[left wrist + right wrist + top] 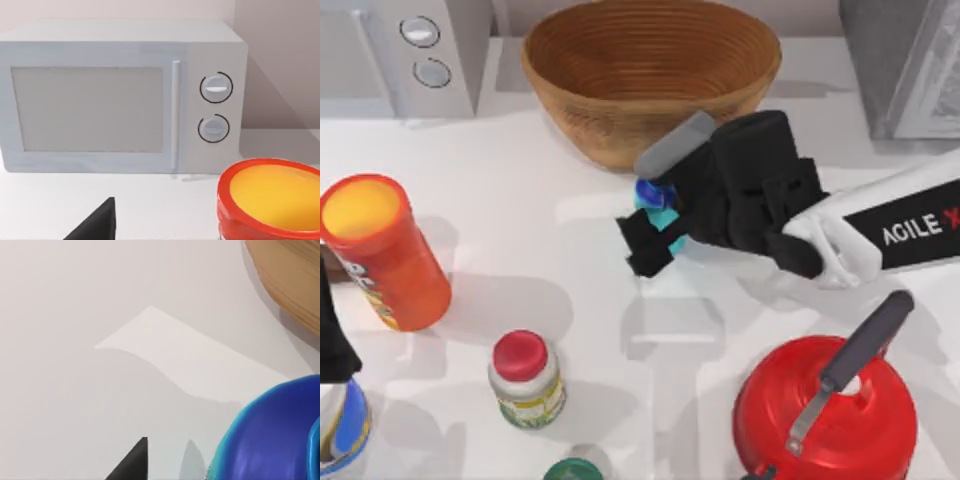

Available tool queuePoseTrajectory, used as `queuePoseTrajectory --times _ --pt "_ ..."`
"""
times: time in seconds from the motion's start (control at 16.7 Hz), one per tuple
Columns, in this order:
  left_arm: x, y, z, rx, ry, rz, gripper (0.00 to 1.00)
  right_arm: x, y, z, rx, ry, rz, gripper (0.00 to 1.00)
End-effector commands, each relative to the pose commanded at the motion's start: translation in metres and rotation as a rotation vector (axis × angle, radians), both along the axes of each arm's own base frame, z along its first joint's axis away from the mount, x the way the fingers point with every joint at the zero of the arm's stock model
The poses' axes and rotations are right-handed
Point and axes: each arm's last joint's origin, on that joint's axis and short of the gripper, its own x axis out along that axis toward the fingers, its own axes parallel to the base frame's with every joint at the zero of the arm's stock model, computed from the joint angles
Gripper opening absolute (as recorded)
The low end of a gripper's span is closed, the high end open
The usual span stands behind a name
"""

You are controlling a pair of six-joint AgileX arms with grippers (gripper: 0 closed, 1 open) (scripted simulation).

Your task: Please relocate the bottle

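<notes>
Near edge of the worktop, left to right: a white tub with a blue band [342, 432] at the left corner, with the left gripper [332, 340] parked just above it, its finger state impossible to tell; a dark green cap [572, 469] at the very edge; a red kettle [825, 415] with a grey handle toward the right corner.

Next row back: a white bottle with a red cap and green label [526, 380], upright, left of centre; an orange canister with a yellow top [380, 250] near the left edge, upright.

Centre: the right gripper [655, 235], reaching in from the right edge, fingers open around the bottle [658, 205], a small teal one with a blue shoulder. Whether the bottle touches the worktop cannot be told.

Far edge: a wooden bowl [650, 75] just behind the bottle; a white microwave [125, 95] at the far left corner; a grey box [905, 65] at the far right corner.
</notes>
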Motion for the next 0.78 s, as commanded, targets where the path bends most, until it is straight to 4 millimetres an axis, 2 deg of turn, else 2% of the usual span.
queuePoseTrajectory --times 0.48,0.78 --pt "0.0000 0.0000 0.0000 0.000 0.000 0.000 1.00 0.0000 0.0000 0.0000 0.000 0.000 0.000 0.02" --pt "0.0000 0.0000 0.0000 0.000 0.000 0.000 1.00 0.0000 0.0000 0.0000 0.000 0.000 0.000 0.00"
